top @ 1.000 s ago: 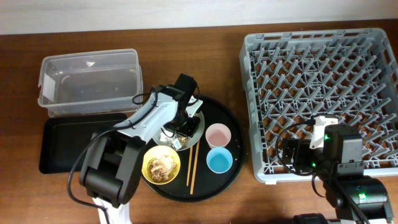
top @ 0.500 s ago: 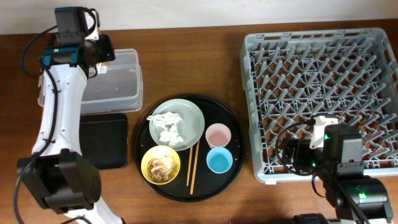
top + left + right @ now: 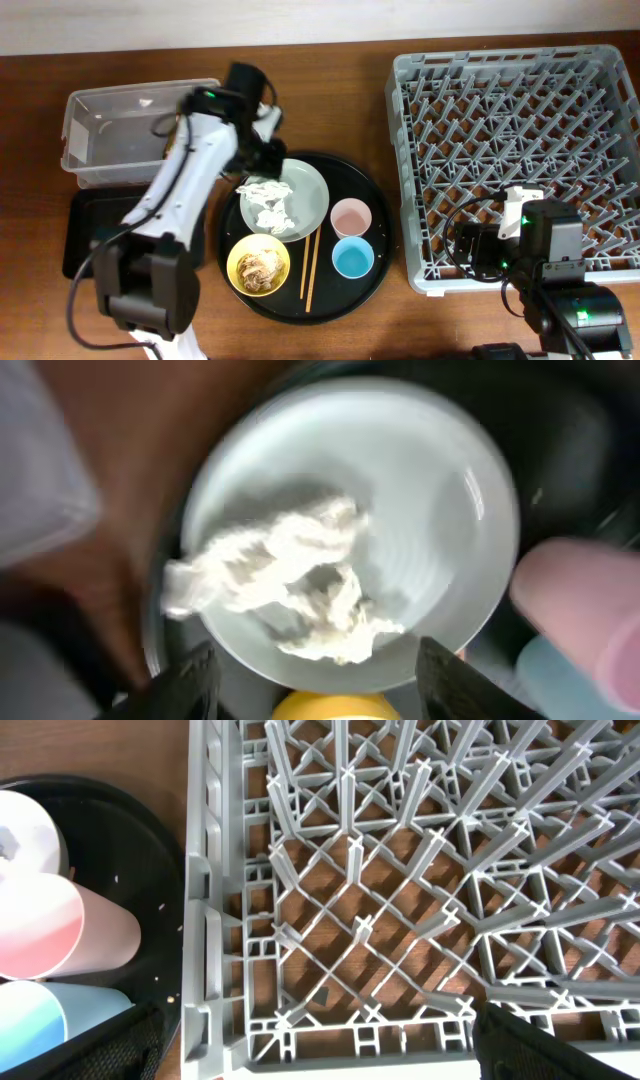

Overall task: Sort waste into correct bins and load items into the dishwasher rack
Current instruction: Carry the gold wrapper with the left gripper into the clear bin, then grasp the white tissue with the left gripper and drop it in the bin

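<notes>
— Where is the tissue (image 3: 268,203) found, and how is it shaped?

— It is seen crumpled, white and ragged, on the left half of a round, smooth, pale grey-green plate (image 3: 310,188). In the blurred left wrist view the tissue (image 3: 290,585) is stretched roughly from left to right across the plate (image 3: 430,510).

— How is the left hand (image 3: 315,652) held?

— It is held over the plate's far-left edge with the jaws spread wide and nothing gripped.

— What is set around the plate?

— A yellow bowl (image 3: 236,262) filled with beige noodles (image 3: 261,266) is placed just nearer. Thin wooden chopsticks (image 3: 311,268) are laid beside it, with the long axis running from near to far. A pink cup (image 3: 351,217) and a blue cup (image 3: 352,258) are stood to their right. All are carried on a round tray (image 3: 350,178), glossy and black.

— And further out on the bench (image 3: 300,60)?

— A clear tub (image 3: 120,100) and a flat black tray (image 3: 95,225) are placed to the left. A grey pegged rack (image 3: 520,110) is placed to the right. The right hand (image 3: 320,1040) is held over the rack's near-left corner, opened wide and empty.
</notes>
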Available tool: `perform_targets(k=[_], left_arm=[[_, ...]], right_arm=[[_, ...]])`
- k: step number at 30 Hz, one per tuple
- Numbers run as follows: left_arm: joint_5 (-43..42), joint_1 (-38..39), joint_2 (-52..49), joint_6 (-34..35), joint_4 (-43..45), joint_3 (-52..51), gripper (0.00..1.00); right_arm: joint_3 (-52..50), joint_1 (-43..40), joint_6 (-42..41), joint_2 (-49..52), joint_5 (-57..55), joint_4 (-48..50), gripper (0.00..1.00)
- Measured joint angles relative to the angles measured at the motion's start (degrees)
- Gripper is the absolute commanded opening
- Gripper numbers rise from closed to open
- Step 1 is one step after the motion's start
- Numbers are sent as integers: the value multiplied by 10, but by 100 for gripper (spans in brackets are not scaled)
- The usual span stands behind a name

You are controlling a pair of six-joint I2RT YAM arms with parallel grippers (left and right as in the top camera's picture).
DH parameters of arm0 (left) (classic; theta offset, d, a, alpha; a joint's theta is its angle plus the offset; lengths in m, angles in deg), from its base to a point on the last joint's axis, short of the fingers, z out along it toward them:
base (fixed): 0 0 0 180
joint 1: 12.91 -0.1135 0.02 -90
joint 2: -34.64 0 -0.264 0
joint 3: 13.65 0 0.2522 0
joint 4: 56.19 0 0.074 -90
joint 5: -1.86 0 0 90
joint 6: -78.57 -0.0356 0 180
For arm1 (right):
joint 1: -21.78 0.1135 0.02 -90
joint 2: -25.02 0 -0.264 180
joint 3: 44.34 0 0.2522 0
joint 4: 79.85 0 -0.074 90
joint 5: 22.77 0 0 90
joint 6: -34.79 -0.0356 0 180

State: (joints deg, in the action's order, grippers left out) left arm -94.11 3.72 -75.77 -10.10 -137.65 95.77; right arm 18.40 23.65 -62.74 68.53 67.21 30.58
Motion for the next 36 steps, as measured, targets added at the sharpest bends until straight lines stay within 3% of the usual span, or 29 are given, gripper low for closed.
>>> perform_targets(k=[2,3,4,6,10,13,17,18,19,20,23,24,26,27,30,34,36], left_arm=[[12,17,-16,-2,65,-73,64],[23,20,-25,-3,119,-110,59],[37,20,-28,-3,167,-142,47],[60,20,-29,-5,221,-184,3],[69,20,-29,-5,178,-168,0],[69,18,-10,-5,133,-92,0],[100,-49,94,-5,192,-64,0],[121,-92,97,-5,236,-60,18],[127,-117,97,-5,257,-60,48],[131,-143,97,-6,274,-60,64],[136,-170,97,-7,275,-60,66],[135,-167,97,-7,268,-60,71],[83,-153,98,-8,192,-56,74],[35,-125,105,-7,107,-58,75],[-14,-48,116,-7,75,-98,78],[-26,18,119,-7,184,-245,78],[-26,31,116,-7,254,-318,68]], right_arm=[[0,0,0,0,0,0,99],[0,0,0,1,0,0,99],[0,0,0,1,0,0,99],[0,0,0,2,0,-3,99],[0,0,0,2,0,-4,99],[0,0,0,2,0,-4,98],[0,0,0,2,0,-6,99],[0,0,0,2,0,-7,99],[0,0,0,2,0,-7,99],[0,0,0,2,0,-7,99],[0,0,0,2,0,-8,99],[0,0,0,2,0,-8,99],[0,0,0,2,0,-8,99],[0,0,0,2,0,-7,99],[0,0,0,2,0,-6,99],[0,0,0,2,0,-9,99],[0,0,0,2,0,-9,98]])
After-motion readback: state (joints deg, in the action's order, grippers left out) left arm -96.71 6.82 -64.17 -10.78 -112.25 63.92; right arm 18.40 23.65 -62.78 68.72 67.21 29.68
